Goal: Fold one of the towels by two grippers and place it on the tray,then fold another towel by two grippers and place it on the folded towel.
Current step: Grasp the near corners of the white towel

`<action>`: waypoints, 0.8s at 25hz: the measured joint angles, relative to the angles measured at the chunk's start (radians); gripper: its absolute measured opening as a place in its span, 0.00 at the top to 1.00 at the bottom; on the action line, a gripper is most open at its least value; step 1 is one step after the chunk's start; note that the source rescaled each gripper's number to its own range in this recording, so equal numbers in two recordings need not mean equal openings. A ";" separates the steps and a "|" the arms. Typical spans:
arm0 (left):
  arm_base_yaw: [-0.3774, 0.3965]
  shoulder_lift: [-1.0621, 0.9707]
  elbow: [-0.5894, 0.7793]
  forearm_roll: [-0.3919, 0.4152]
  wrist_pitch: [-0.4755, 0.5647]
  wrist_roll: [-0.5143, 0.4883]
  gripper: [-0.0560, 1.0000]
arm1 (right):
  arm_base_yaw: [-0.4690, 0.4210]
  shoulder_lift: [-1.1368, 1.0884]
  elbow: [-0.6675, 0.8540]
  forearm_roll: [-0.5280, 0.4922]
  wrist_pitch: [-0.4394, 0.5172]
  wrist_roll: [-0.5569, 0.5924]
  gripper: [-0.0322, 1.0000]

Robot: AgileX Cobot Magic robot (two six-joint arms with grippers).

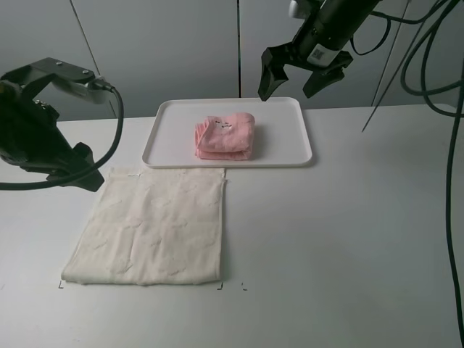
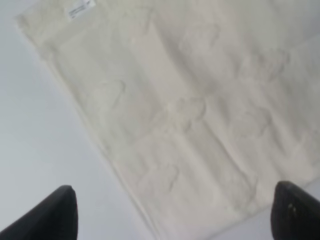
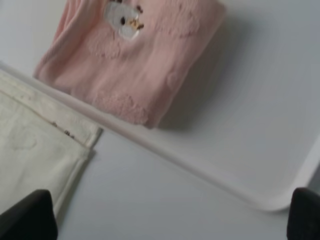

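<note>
Black clawed left gripper [image 2: 175, 217] and right gripper [image 1: 288, 87] gape wide, empty; risk: uneven pinches on cream terry-cloth towel [image 1: 148, 232] under left gripper could skew the fold.

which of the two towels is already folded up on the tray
The pink towel: it sits as a thick folded bundle on the white tray. The cream towel lies spread flat on the table, just in front of the tray.
</note>
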 joint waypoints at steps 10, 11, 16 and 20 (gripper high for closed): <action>0.017 -0.017 0.004 0.063 0.176 0.452 0.01 | 0.265 -0.261 0.455 -0.033 -0.096 -0.199 0.00; 0.017 -0.017 0.004 0.073 0.188 0.530 0.01 | 0.293 -0.261 0.467 -0.033 -0.091 -0.235 0.00; 0.017 -0.017 0.004 0.084 0.199 0.762 0.01 | 0.385 -0.262 0.487 -0.029 -0.092 -0.414 0.00; 0.017 -0.002 0.009 0.087 0.167 0.816 0.01 | 0.418 -0.262 0.489 -0.035 -0.136 -0.468 0.00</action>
